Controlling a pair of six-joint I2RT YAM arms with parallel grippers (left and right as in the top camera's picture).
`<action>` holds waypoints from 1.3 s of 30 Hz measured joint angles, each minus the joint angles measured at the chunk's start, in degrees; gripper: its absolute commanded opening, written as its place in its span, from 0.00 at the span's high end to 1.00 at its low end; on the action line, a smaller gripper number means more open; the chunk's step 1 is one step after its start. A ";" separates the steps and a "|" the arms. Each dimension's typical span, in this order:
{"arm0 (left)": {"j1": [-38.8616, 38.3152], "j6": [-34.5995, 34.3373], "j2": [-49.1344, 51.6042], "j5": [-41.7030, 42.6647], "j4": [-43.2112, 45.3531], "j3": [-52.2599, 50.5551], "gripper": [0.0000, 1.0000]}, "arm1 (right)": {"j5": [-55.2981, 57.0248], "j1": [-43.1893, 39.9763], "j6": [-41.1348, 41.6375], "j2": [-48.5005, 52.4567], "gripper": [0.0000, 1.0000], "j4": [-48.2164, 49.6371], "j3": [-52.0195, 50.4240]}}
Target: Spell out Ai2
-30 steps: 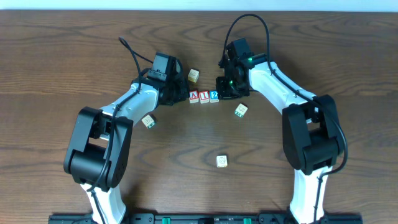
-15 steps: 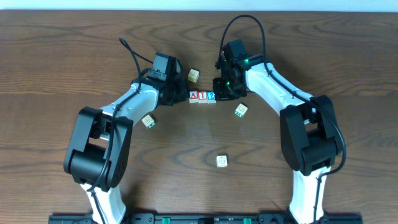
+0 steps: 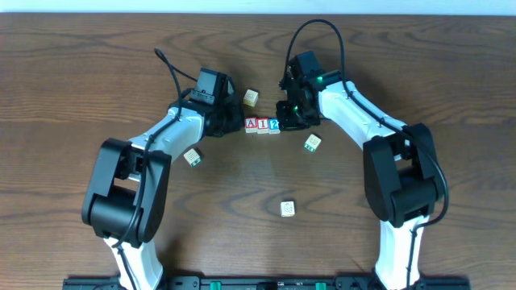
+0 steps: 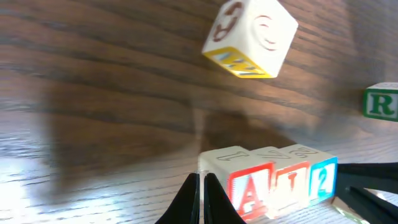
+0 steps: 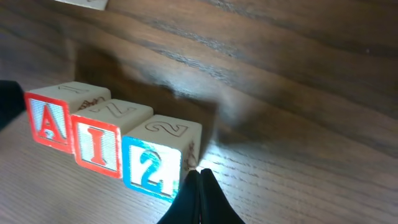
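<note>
Three cubes stand in a touching row at mid table: red "A" (image 3: 251, 124), red "I" (image 3: 263, 124), blue "2" (image 3: 274, 124). The left wrist view shows the A (image 4: 250, 185), the I (image 4: 291, 182) and the 2 (image 4: 322, 179) side by side; the right wrist view shows the A (image 5: 48, 121), the I (image 5: 98, 144) and the 2 (image 5: 151, 167). My left gripper (image 3: 239, 126) (image 4: 202, 186) is shut and empty, its tips at the A cube's left side. My right gripper (image 3: 284, 122) (image 5: 199, 186) is shut and empty, tips against the 2 cube's right side.
A pale cube (image 3: 251, 97) with yellow and red marks lies behind the row, also in the left wrist view (image 4: 250, 37). A green-marked cube (image 3: 312, 143) lies right of the row, another (image 3: 192, 157) front left, and a pale cube (image 3: 287, 209) nearer the front.
My right gripper has moved left against the 2 cube, and the row has closed up a little to the left. The left arm has hardly moved.
</note>
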 measured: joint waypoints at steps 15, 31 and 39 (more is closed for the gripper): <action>5.14 9.25 -15.15 -1.79 -12.09 -0.02 0.94 | 9.92 -3.48 -2.47 -10.67 0.99 -9.14 3.10; 5.11 22.25 -46.18 -6.78 -29.62 0.02 0.94 | 14.73 -1.99 -3.93 -37.51 0.98 -16.92 4.37; 5.11 24.55 -49.88 -6.60 -33.27 0.02 0.94 | 14.88 1.81 -3.91 -36.87 0.98 -19.43 4.37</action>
